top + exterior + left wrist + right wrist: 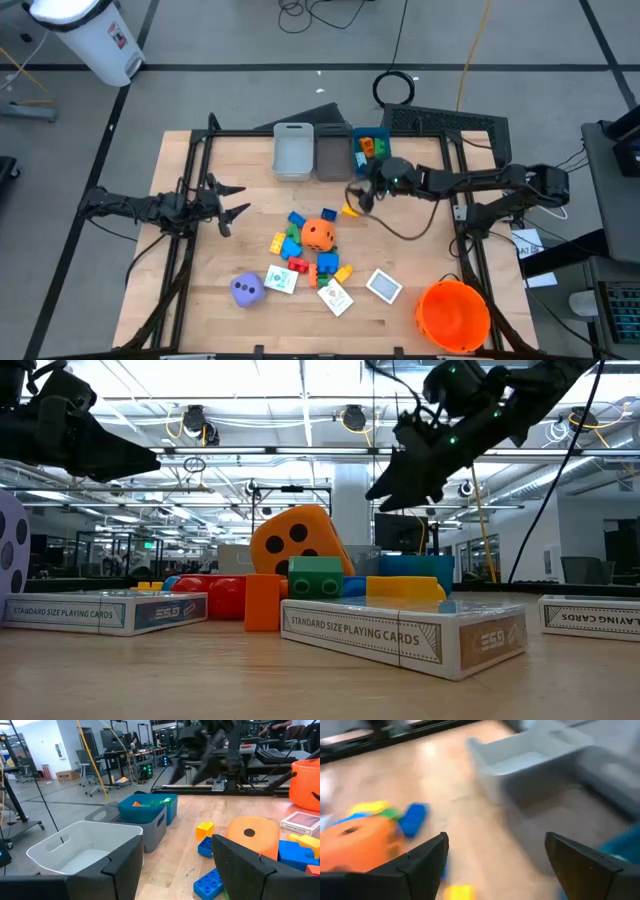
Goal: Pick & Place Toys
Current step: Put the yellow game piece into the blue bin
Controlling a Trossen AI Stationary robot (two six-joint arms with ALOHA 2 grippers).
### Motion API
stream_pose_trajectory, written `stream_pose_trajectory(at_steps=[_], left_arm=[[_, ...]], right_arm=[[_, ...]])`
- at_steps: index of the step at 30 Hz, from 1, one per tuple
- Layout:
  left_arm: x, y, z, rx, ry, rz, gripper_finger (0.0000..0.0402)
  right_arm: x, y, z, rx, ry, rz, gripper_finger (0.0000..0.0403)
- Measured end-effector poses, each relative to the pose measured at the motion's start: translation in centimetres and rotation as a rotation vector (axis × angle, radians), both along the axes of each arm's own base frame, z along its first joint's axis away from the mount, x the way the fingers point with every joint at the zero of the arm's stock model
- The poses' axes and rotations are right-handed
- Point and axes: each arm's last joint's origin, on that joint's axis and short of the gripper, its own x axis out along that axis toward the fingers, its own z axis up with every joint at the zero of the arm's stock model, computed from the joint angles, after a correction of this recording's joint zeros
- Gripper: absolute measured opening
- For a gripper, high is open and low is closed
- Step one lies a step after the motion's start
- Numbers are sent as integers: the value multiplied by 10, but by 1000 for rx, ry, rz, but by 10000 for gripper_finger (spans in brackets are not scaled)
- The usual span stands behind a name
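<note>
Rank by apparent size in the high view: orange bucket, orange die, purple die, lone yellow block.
1. Orange bucket
2. Orange die
3. Purple die, only slightly smaller than the orange one
4. Yellow block

Three bins (293, 150) in a row at the table's (420, 265) far edge, orange bucket (453, 315) at a near corner.

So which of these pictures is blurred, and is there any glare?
Right wrist view: smeared by motion, orange die and grey bin soft. Low view: bright ceiling lights, card box up front sharp. High view: evenly lit, table without glare.
</note>
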Motion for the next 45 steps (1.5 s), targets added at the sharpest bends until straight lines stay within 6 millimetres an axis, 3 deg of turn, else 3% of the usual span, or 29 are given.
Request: stream_pose_trajectory(at_steps=[6,12,16,24,34,41,45], left_arm=[[0,0,0,0,0,0,241],[0,0,0,0,0,0,241],[0,0,0,0,0,0,241],[0,0,0,0,0,0,241],[0,0,0,0,0,0,241],[0,0,0,0,0,0,241],[0,0,0,0,0,0,241]], right_arm=[[11,32,-14,-27,68,166,318],[22,46,-41,-63,175,251,318],[25,45,-54,-66,230,260,318],[25,32,-60,-42,248,206,318],[28,27,-95,84,348,279,318],[27,21,-92,64,349,240,315],[26,18,-91,60,344,229,293]])
